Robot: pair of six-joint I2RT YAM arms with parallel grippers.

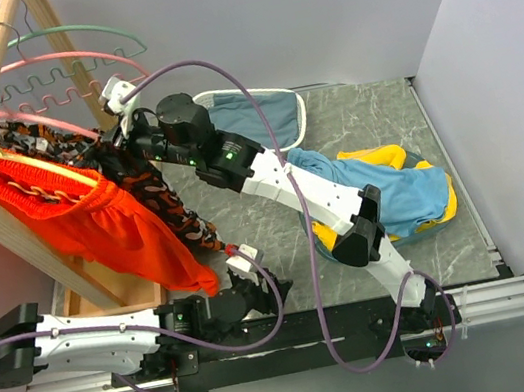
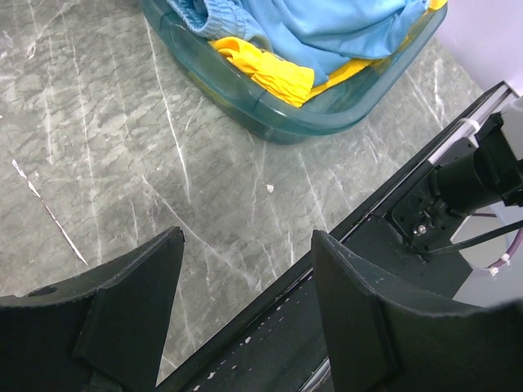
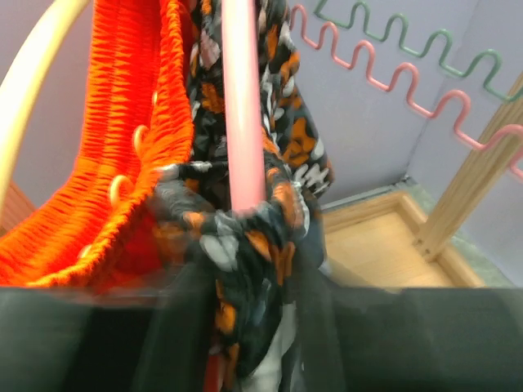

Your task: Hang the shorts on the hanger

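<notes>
The shorts [image 1: 157, 189], black with orange, white and grey blobs, hang over the pink hanger [image 1: 44, 120] on the wooden rack at the left. In the right wrist view the shorts [image 3: 261, 163] are bunched round the hanger's pink bar [image 3: 243, 98]. My right gripper [image 1: 113, 141] reaches up to the rack, and its blurred jaws [image 3: 253, 343] are opening around the shorts' fabric just below the bar. My left gripper [image 1: 257, 280] is open and empty, low over the table's near edge [image 2: 245, 278].
A bright orange garment [image 1: 95, 225] hangs beside the shorts. A green hanger [image 1: 101, 29] and a wavy pink one [image 3: 368, 65] hang further back. A clear bin [image 2: 310, 114] of blue and yellow clothes [image 1: 393, 188] sits right of the arms. A blue-lined lid [image 1: 258, 115] lies behind.
</notes>
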